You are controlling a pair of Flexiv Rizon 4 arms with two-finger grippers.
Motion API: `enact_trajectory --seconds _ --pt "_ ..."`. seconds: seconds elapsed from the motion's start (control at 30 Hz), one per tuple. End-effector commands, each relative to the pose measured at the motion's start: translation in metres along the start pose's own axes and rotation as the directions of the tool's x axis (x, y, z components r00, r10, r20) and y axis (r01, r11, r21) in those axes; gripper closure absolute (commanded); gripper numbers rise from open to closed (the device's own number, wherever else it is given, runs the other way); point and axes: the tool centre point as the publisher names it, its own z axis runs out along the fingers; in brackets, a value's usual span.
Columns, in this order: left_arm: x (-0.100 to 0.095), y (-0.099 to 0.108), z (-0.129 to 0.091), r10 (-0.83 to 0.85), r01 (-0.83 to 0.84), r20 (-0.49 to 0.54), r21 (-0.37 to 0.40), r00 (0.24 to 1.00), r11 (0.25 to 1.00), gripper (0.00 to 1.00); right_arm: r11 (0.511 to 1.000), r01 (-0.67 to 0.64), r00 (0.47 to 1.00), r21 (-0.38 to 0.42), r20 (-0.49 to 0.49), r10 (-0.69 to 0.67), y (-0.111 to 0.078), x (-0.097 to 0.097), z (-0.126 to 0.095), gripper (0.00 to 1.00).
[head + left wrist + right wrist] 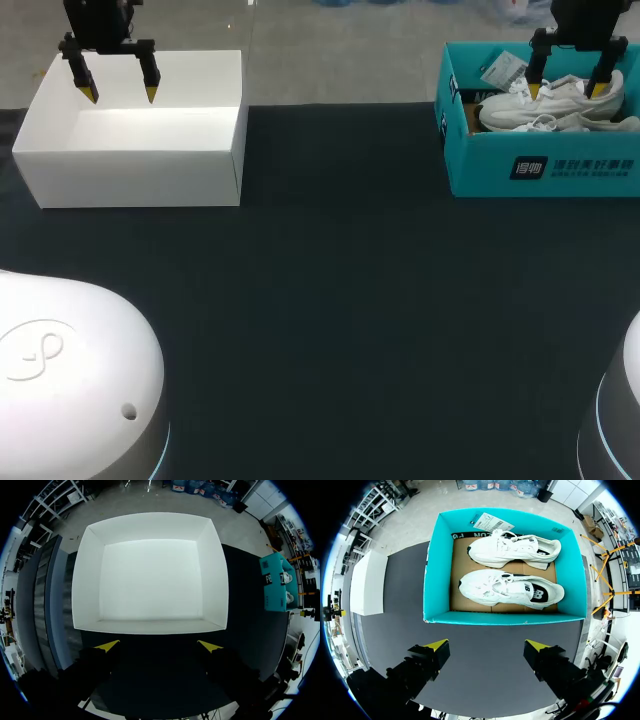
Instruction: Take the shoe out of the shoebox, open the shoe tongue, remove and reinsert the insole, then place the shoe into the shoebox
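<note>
Upper right, the teal shoebox (pixel 545 168) holds two white shoes (pixel 560 103), long axes running left-right. The right gripper (pixel 567 90), jaws spread, hangs directly over them, clearly the nearer; the left gripper (pixel 120 94), likewise spread, hovers over the white box (pixel 130 165) upper left

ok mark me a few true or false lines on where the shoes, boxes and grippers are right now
1. A white shoe lies beside a second shoe inside the teal shoebox. True.
2. The right gripper is shut on a shoe. False: it hangs open above the teal shoebox and holds nothing.
3. The white box sits on the robot's right side of the table. False: it is on the left side, and the teal shoebox is on the right.
4. The left gripper is open above the white box. True.
</note>
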Motion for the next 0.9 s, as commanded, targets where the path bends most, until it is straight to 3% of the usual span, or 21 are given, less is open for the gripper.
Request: enact_trajectory --seconds 0.03,0.53,0.73,0.9 --pt "0.000 0.000 0.000 -0.001 0.001 0.003 0.000 1.000 1.000 0.00 1.000 0.000 1.000 -0.002 -0.001 0.000 0.000 -0.001 0.000 0.00" --pt "0.000 0.000 0.000 -0.001 0.001 0.003 0.000 1.000 1.000 0.00 1.000 -0.019 1.000 -0.016 0.007 0.019 0.001 -0.003 0.002 0.00" --pt "0.000 0.000 0.000 -0.001 0.001 0.003 0.000 1.000 1.000 0.00 0.987 -0.114 0.993 -0.114 0.004 0.115 0.011 -0.041 0.008 0.00" --pt "0.000 0.000 0.000 -0.001 0.001 0.003 0.000 1.000 1.000 0.00 0.975 -0.107 0.993 -0.194 0.028 0.115 0.016 -0.072 0.017 0.00"
